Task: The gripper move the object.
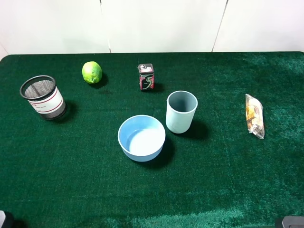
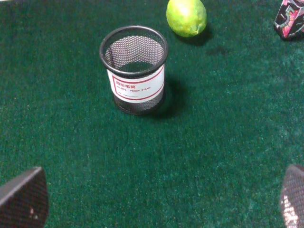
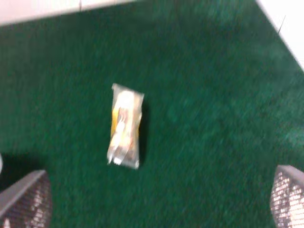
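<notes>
The cup (image 1: 181, 112) stood mid-frame on the desk (image 1: 228, 180), just beside the bowl (image 1: 141, 137). Both claws (image 2: 156, 202) (image 3: 156, 199) gaped wide, holding nothing; approach should avoid that bowl.

Pale blue-green cup (image 1: 181, 112), light blue bowl (image 1: 141, 138), dark green felt (image 1: 228, 180).

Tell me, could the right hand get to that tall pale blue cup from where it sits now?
Probably yes. The right hand is open, holding nothing, with only bare green table toward the cup. The snack packet lies off to the side, and the light blue bowl is on the cup's far side.
</notes>
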You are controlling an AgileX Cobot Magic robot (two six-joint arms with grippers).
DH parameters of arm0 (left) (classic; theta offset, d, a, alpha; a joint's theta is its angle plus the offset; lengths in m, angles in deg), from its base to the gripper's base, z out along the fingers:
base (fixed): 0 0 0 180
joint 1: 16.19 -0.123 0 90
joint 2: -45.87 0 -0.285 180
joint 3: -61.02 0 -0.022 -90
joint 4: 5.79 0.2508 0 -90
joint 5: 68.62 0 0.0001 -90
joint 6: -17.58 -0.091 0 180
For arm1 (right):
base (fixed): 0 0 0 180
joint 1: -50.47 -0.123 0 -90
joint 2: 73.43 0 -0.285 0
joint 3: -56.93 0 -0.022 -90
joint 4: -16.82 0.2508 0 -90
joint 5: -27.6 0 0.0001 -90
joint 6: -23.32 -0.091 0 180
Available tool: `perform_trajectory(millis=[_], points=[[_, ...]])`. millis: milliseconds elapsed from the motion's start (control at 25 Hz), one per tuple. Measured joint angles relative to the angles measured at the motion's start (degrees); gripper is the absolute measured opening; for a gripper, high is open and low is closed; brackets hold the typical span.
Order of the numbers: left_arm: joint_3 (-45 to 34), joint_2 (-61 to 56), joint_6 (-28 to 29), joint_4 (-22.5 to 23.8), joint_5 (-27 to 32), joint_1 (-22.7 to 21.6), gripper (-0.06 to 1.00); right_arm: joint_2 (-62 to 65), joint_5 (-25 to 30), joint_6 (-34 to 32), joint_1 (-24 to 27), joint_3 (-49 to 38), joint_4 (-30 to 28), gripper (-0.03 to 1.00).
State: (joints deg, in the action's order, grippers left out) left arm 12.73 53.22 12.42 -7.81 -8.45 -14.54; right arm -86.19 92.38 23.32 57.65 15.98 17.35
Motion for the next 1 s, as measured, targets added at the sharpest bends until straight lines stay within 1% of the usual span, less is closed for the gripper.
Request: perform_trajectory(millis=[120,240,520,720,1000], points=[[0.0,0.0,0.0,0.0,0.0,0.0,0.99,3.15,-1.25,0.0,0.13,-2.74,0.0,0.69],[0.0,0.0,0.0,0.0,0.0,0.0,0.99,5.15,-1.25,0.0,0.13,-5.54,0.0,0.69],[0.0,0.0,0.0,0.0,0.0,0.0,0.99,5.37,-2.52,0.0,-0.05,-5.9,0.0,0.69],[0.0,0.0,0.0,0.0,0.0,0.0,0.99,5.42,-5.52,0.0,-3.52,-7.89,0.0,0.69],[0.0,0.0,0.0,0.0,0.0,0.0,0.99,5.42,-5.8,0.0,-3.85,-7.89,0.0,0.69]])
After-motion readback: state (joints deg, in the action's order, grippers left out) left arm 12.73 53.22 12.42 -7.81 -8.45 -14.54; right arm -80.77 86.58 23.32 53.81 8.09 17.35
